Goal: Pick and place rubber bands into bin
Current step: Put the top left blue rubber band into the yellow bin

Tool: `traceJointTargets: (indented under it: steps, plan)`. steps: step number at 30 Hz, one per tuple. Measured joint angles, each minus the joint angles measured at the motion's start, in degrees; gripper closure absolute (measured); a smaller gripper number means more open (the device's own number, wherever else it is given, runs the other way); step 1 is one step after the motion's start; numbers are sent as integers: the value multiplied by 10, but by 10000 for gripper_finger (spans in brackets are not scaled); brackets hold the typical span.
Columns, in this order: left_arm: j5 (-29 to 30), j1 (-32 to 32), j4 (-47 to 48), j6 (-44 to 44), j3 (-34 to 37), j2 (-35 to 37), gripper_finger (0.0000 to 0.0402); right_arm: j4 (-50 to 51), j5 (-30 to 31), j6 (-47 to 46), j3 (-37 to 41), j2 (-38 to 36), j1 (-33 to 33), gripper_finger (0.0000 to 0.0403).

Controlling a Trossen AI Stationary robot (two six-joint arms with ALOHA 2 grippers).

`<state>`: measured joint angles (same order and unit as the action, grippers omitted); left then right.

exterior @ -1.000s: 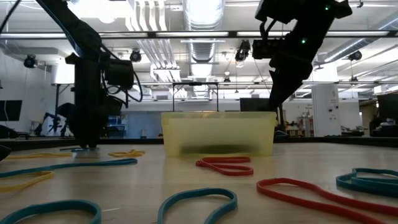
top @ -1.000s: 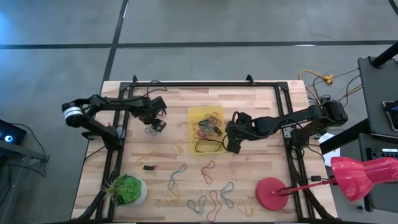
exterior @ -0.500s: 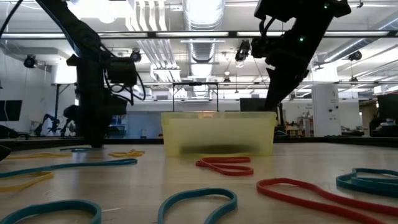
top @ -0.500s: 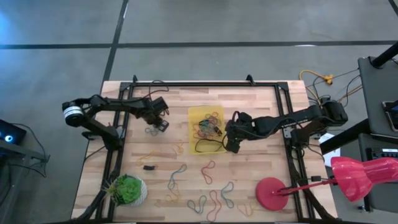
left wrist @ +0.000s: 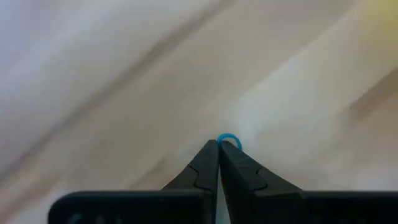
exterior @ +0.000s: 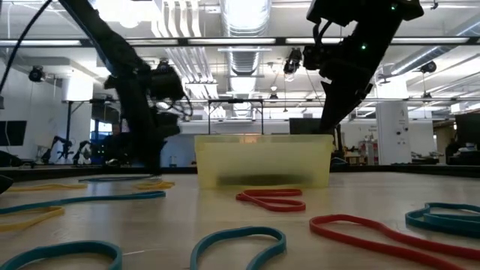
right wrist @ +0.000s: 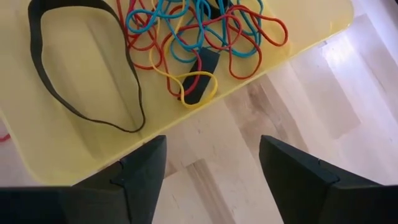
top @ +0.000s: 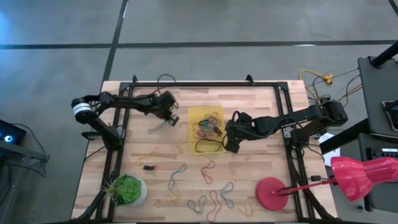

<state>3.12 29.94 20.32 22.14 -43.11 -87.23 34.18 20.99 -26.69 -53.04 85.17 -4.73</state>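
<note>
Beside yellow plastic bin (top: pixel 206 130), left hand (left wrist: pixel 218 149) pinching thin blue band (left wrist: pixel 228 139), wood tabletop (top: pixel 261 106)

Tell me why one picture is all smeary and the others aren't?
The left wrist view is streaked with motion blur: only the left end effector, shut on a blue rubber band, looks sharp. The right wrist view is crisp, showing the bin clearly. The low view has bright glare from the ceiling lights.

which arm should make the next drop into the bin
Left. Its gripper is shut on a blue rubber band beside the yellow bin. The right gripper is open and empty at the bin's other side.
</note>
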Motion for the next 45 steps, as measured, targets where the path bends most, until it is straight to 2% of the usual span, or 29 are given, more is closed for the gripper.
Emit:
traceJointTargets:
  steps: [11, 17, 21, 31, 34, 36, 41, 45]
  plan:
    - [-10, -16, 26, -5, -185, 126, 401, 93, 0, -71, -1, -1, 0, 165]
    - [-28, -53, 34, -5, -268, 142, 401, 143, 25, -70, 0, -1, -1, 166]
    - [-35, -90, 32, -9, -316, 116, 401, 155, 53, -77, 1, -1, -3, 166]
    - [-63, -141, 47, -17, -388, -13, 401, 154, 56, -79, 2, -1, -5, 165]
    - [-35, -145, 50, -20, -390, -28, 401, 154, 56, -79, 2, -1, -13, 165]
    - [-2, -144, 86, -19, -390, -29, 402, 154, 56, -79, 2, -1, -19, 165]
    - [155, -136, 252, -53, -378, -18, 390, 153, 65, -78, 2, -1, -34, 165]
    - [165, -131, 284, -133, -335, 9, 345, 151, 81, -71, 5, -1, -39, 165]
